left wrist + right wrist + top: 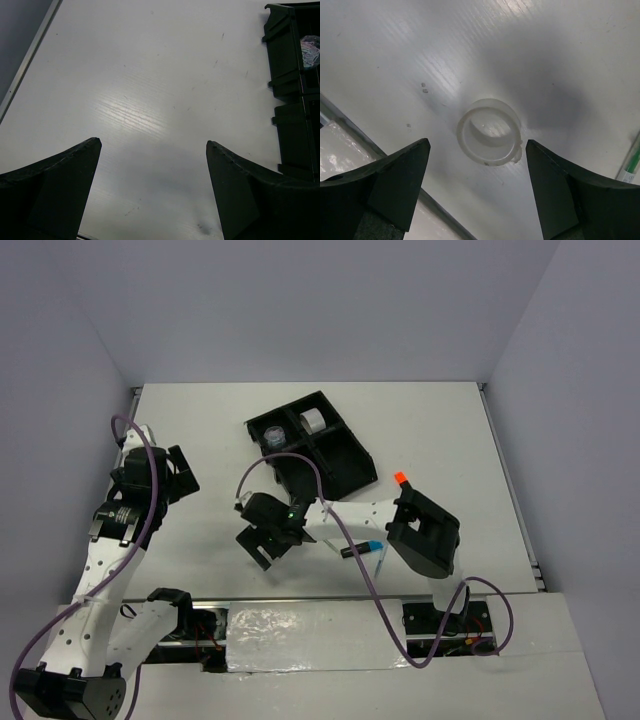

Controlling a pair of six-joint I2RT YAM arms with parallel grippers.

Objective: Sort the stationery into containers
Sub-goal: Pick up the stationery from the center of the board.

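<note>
A clear tape roll lies flat on the white table, just ahead of and between the tips of my right gripper, which is open and empty above it. In the top view the right gripper hides the roll. The black four-compartment tray holds a glittery silver roll and a beige-silver roll in its far compartments. My left gripper is open and empty over bare table, left of the tray; it shows at the left of the top view.
An orange-capped marker and a blue-capped marker lie by the right arm, with a thin pen beside them. A greenish pen shows at the right wrist view's edge. The table's front edge runs close by the roll.
</note>
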